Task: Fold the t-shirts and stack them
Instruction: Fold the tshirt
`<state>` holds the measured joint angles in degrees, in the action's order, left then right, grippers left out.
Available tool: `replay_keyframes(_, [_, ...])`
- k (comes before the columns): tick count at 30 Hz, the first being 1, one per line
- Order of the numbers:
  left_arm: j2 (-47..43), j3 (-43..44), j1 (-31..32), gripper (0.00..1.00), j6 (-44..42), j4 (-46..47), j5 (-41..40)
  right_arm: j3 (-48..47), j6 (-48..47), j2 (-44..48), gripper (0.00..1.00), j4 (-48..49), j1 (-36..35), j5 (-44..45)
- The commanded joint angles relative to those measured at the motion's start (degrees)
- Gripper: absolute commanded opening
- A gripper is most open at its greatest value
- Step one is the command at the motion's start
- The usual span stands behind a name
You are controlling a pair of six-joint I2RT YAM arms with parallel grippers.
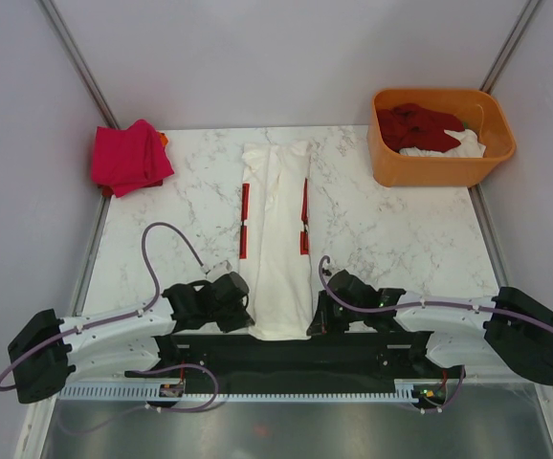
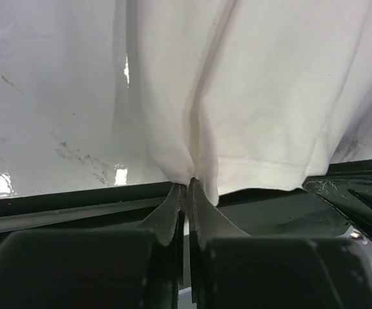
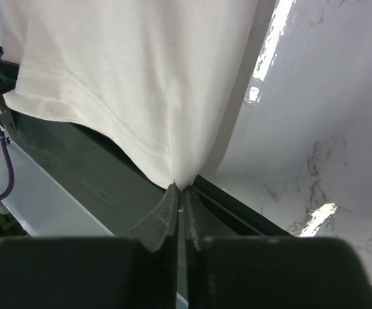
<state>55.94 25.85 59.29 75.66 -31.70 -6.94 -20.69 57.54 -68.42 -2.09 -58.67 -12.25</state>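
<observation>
A large white t-shirt with red printed marks lies as a long narrow strip down the middle of the table. Its hem hangs over the near edge. My left gripper is shut on the hem's left corner, seen pinched in the left wrist view. My right gripper is shut on the hem's right corner, seen in the right wrist view. A folded bright pink-red t-shirt lies at the far left corner. Dark red and white t-shirts lie in the tub.
The orange plastic tub stands at the far right of the marble table. The black base rail of the arms runs along the near edge. Grey walls close in the sides and back.
</observation>
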Motion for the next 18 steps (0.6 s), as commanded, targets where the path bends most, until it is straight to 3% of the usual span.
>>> replay_keyframes(1, [-1.8, -0.88, 0.48, 0.02, 2.65, 1.91, -1.32, 0.47, 0.47, 0.92, 0.0, 1.74, -0.39, 1.35])
replay_keyframes(5, [-4.17, -1.5, 0.57, 0.02, 1.69, 1.73, -0.8, 0.65, 0.38, 2.59, 0.0, 0.25, -0.39, 2.31])
replay_keyframes(12, [-8.04, -4.84, 0.83, 0.02, 1.25, 0.15, 2.54, 1.17, -0.06, 15.58, 0.0, -13.8, -0.39, 6.54])
replay_keyframes(18, [-6.99, 0.86, 1.18, 0.02, -2.87, -3.0, 3.43, -3.03, -0.14, 16.74, 0.0, -16.62, -0.39, 6.88])
